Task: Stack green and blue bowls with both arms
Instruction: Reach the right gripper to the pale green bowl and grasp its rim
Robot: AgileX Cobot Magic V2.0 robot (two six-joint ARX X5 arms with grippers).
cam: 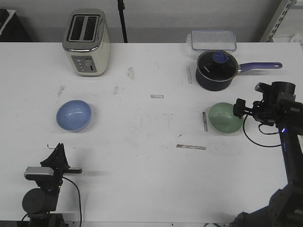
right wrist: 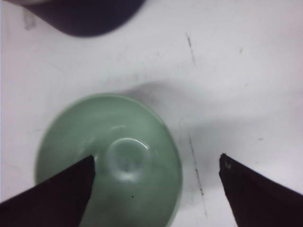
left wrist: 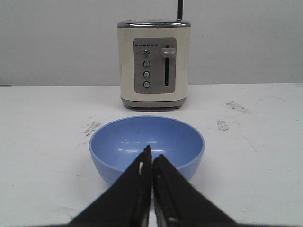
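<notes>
white table (cam: 142,142), left jaws (left wrist: 152,163) closed, right jaws (right wrist: 156,165) wide over green bowl (right wrist: 113,161), saucepan (right wrist: 85,16) cropped

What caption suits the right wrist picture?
Open right claw straddling the rim of the green bowl on a white table.

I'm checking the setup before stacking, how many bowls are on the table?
2. The blue bowl sits left, in front of the toaster; the green bowl sits right, in front of the saucepan.
</notes>
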